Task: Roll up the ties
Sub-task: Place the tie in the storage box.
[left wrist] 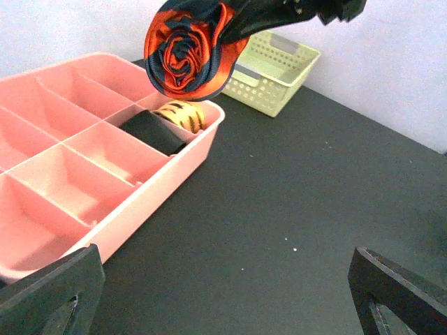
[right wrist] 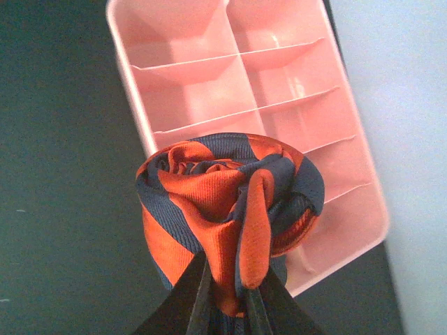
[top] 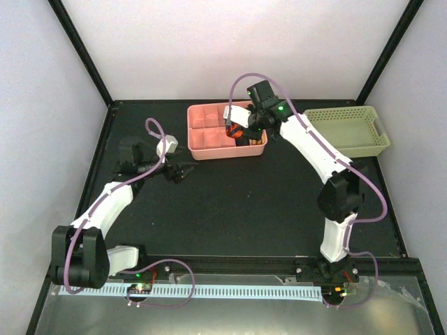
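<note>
The orange-red and navy striped tie (right wrist: 223, 209) is wound into a tight roll. My right gripper (right wrist: 227, 307) is shut on its lower edge. The roll hangs above the right end of the pink tray (right wrist: 137, 98). The top view shows the right gripper (top: 238, 132) holding the tie (top: 235, 130) over the tray (top: 209, 155). In the left wrist view the roll (left wrist: 188, 49) hangs above the tray's far corner. My left gripper (left wrist: 223, 279) stands open over the black table with nothing between its fingers. From above, the left gripper (top: 183, 171) is left of the tray.
One tray compartment holds a black rolled tie (left wrist: 152, 131) and the next one a yellow striped roll (left wrist: 183, 115). A pale green perforated basket (top: 347, 131) stands to the right of the tray near the back wall. Black frame posts run up both back corners.
</note>
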Robot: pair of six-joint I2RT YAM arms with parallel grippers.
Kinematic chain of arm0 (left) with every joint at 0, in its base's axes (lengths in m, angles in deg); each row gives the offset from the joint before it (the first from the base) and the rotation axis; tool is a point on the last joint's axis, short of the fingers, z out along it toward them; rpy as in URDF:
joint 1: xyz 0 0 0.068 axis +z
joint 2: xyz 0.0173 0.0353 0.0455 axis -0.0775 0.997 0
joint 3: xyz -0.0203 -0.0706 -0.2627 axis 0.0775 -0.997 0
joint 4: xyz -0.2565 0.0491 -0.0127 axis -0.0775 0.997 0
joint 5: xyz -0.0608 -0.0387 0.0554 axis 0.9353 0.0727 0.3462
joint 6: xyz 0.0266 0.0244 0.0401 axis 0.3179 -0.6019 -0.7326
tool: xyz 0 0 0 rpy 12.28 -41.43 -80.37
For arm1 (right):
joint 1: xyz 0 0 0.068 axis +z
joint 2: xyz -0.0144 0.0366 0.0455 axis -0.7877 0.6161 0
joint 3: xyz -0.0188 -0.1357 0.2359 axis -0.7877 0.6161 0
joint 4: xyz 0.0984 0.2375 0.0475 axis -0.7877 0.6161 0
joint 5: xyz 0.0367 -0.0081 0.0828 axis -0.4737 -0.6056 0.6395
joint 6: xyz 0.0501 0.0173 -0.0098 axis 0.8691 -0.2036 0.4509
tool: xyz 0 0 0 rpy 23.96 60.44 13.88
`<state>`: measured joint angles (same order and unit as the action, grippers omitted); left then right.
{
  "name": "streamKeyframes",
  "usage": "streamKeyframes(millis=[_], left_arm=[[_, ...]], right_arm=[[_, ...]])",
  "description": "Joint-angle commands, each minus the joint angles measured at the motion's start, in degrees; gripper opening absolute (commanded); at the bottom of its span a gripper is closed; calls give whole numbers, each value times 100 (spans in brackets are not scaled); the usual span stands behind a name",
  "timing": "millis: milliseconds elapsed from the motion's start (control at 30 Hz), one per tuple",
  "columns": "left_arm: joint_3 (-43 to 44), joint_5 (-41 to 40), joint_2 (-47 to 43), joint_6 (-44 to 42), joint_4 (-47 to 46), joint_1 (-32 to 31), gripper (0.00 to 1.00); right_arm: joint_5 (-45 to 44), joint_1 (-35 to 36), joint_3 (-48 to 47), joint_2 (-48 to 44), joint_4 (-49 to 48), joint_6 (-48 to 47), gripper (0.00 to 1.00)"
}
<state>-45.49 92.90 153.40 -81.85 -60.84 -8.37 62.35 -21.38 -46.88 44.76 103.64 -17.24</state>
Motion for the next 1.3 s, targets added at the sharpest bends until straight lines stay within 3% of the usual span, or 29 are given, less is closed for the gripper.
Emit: streamKeyframes(millis=[0,433,767,1267], left_arm=[[-16,340,-158,415,-288,376,99],[-66,1437,13,1195,-723,1377,99],[-75,1671,73,1320,-797,1525,99],[-68,1773,-43,1381,-804,1529,99]], right_arm=[[-762,223,-327,324,-793,-1067,2],[-1263,543,-1274,1743,-720,-1590,2],[-1733,552,-687,1744,-797,-1789,2],[-1889,559,-1255,2753,-684,-2015,2]])
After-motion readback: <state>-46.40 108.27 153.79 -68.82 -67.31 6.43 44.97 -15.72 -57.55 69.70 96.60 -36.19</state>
